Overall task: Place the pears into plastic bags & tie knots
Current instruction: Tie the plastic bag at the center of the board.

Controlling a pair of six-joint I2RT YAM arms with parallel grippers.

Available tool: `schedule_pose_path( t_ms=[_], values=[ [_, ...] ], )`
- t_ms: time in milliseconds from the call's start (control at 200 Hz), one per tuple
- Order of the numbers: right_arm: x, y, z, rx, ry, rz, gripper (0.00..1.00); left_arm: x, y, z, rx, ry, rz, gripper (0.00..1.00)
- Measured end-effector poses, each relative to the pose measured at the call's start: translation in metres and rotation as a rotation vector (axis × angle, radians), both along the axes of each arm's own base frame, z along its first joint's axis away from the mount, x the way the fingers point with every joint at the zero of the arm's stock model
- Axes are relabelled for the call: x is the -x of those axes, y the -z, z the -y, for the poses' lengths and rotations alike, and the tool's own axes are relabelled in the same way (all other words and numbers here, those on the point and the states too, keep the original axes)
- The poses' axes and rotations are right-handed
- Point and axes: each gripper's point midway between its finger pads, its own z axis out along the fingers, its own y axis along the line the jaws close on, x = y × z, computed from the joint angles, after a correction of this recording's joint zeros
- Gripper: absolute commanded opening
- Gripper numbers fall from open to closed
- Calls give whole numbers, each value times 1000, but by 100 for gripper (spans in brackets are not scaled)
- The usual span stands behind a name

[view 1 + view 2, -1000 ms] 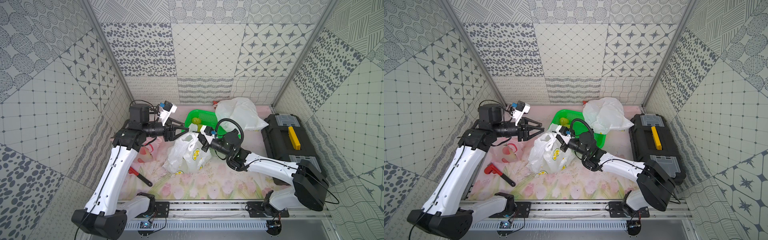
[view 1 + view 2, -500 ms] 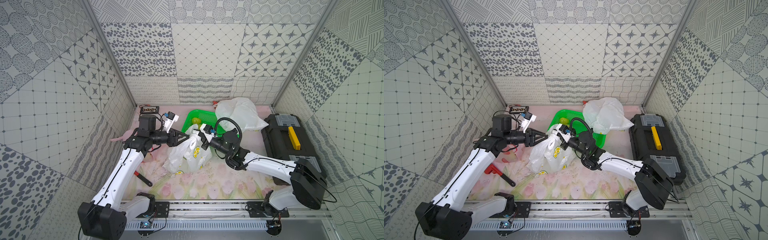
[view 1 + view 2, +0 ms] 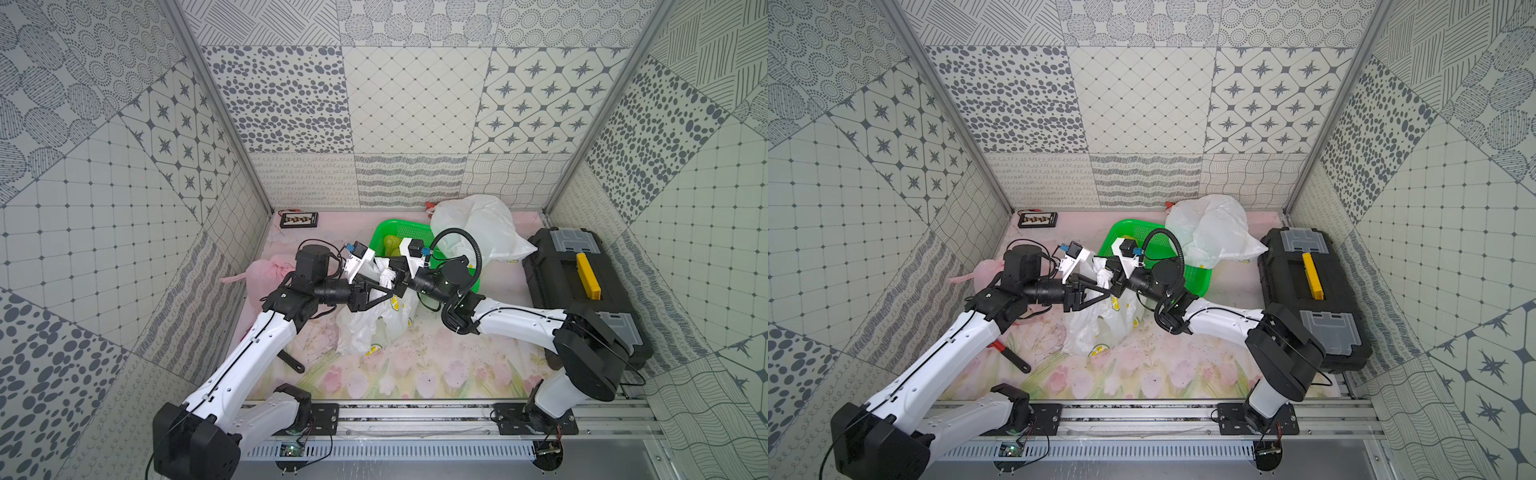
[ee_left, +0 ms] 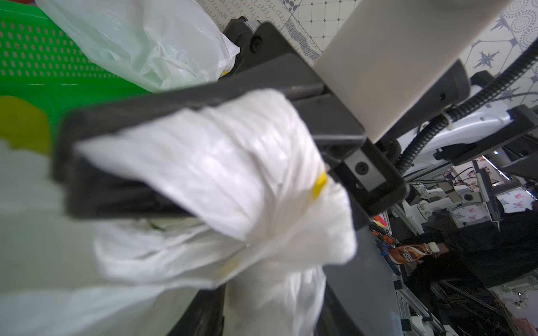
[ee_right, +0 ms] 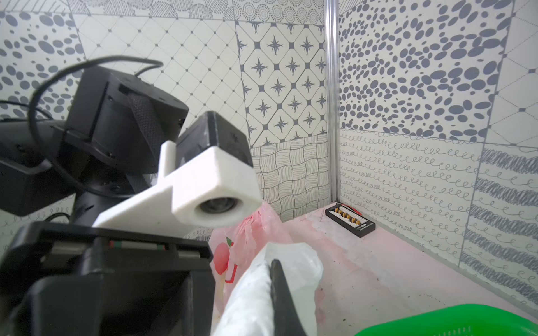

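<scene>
The lemon-print plastic bag (image 3: 374, 328) stands mid-table with its top pulled up. My right gripper (image 3: 392, 276) is shut on a twisted handle of it, white plastic pressed against a black finger (image 5: 279, 296). My left gripper (image 3: 388, 294) meets it from the left, open, its fingers (image 4: 203, 314) either side of a band of the bag's plastic. At least two green pears lie in the green basket (image 3: 386, 224). The pink bag (image 3: 266, 274) sits at the left wall. The plain white bag (image 3: 478, 232) lies at the back, partly over the basket. Any pears inside the bags are hidden.
A black toolbox (image 3: 582, 282) with a yellow handle fills the right side. A red-and-black hand tool (image 3: 1013, 357) lies under my left arm. A small black board (image 3: 299, 219) sits in the back left corner. The arm rail runs along the front edge.
My left arm has swung in from the left to the bag's top, and its jaws have narrowed around the plastic. My right gripper has stayed shut on the handle, shifting slightly.
</scene>
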Motion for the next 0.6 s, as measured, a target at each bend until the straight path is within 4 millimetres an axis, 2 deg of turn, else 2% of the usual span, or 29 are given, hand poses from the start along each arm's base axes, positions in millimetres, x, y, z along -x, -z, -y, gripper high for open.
schedule_pose_path(
  t_ms=[115,235,430,515,600],
  values=[
    [-15,6,5,-66,-12,-69,0,-4,-1,2,-12,-7,11,49],
    [-22,6,12,-115,-27,-112,0,-4,-14,-6,-22,-33,45,49],
    [-25,-3,21,-161,-40,-116,0,-1,-65,-38,-15,-139,132,48],
    [-24,-2,20,-156,-50,-115,0,-3,-84,-43,-10,-152,162,48],
    [-22,-2,19,-153,-59,-115,0,-12,-92,-44,-11,-162,175,43]
  ],
)
